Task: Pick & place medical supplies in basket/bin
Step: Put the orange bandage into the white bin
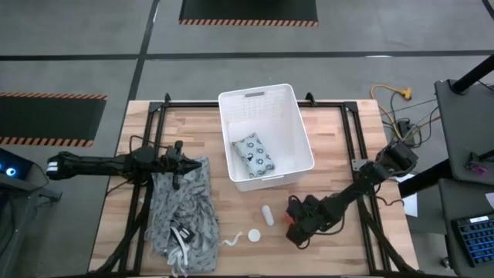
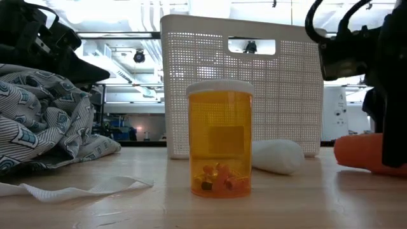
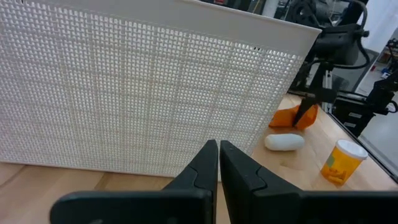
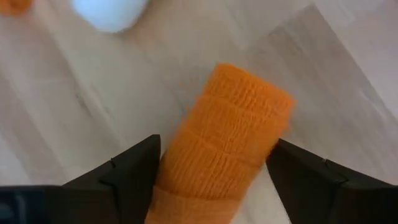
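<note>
The white basket (image 1: 266, 100) stands at the table's middle, with the grey-blue dotted packet (image 1: 255, 154) lying inside it. The orange tube (image 4: 239, 118) lies on the table near the basket's right near corner. My right gripper (image 4: 217, 149) is open, one finger on either side of the tube. The small white bottle (image 1: 267, 215) lies left of the tube. The white round cap (image 1: 253, 235) tops an orange pill bottle (image 2: 219, 149) standing upright. My left gripper (image 1: 179, 164) is shut and empty, left of the basket, over the grey cloth. My right gripper comes at the orange tube (image 4: 205, 168) from above, its fingers (image 4: 134, 168) standing across the tube, close beside its two sides. The tube lies on the table. I cannot tell whether the fingers touch it.
The large grey patterned cloth (image 1: 181, 208) is heaped on the table's left near part. A thin white string (image 1: 230, 242) lies at its right near edge, close to the cap. A black frame (image 1: 359, 135) edges the table. Bare wood (image 1: 328, 147) shows right of the basket.
</note>
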Available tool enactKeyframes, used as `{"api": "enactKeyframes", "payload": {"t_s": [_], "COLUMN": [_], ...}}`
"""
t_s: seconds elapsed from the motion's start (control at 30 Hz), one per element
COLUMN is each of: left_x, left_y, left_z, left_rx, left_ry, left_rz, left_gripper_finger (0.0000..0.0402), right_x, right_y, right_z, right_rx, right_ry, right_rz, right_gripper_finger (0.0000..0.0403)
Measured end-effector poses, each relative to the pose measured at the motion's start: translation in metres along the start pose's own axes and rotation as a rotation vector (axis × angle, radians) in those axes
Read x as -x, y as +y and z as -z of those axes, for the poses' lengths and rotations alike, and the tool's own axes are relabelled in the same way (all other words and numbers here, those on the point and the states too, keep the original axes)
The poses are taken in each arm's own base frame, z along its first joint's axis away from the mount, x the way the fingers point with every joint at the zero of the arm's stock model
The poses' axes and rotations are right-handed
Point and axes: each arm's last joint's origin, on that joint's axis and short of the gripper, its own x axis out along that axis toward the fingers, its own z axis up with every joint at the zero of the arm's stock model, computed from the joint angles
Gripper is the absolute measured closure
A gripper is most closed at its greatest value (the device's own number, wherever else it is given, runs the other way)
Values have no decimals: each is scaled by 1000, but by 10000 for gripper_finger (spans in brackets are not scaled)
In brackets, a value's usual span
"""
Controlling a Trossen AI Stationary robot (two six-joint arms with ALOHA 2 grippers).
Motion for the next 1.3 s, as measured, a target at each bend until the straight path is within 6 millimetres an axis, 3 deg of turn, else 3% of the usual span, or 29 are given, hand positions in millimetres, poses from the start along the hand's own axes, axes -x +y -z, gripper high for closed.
{"api": "enactKeyframes", "payload": {"t_s": [0.2,0.4,0.57,0.7,0.87,1.0,1.13,1.3], "left_x": [0,0,0,0,0,0,0,0], "left_y": [0,0,0,0,0,0,0,0], "left_z": [0,0,0,0,0,0,0,0], "left_rx": [0,0,0,0,0,0,0,0], "left_ry": [0,-1,0,0,0,-1,0,-1], "left_rz": [0,0,0,0,0,0,1,0], "left_gripper_finger": [402,402,402,402,402,402,402,402], "right_x": [6,38,93,147,216,243,248,229], "right_y": [2,29,45,43,19,-16,-56,-101], "right_z": [-2,-21,-59,-99,-149,-185,-217,-249], "right_rx": [63,178,271,338,383,257,138,13], "right_ry": [21,-39,-175,-369,-655,-821,-808,-712], "right_rz": [-16,-153,-272,-319,-287,-125,-68,0], "right_gripper_finger": [199,260,270,267,267,267,266,266]}}
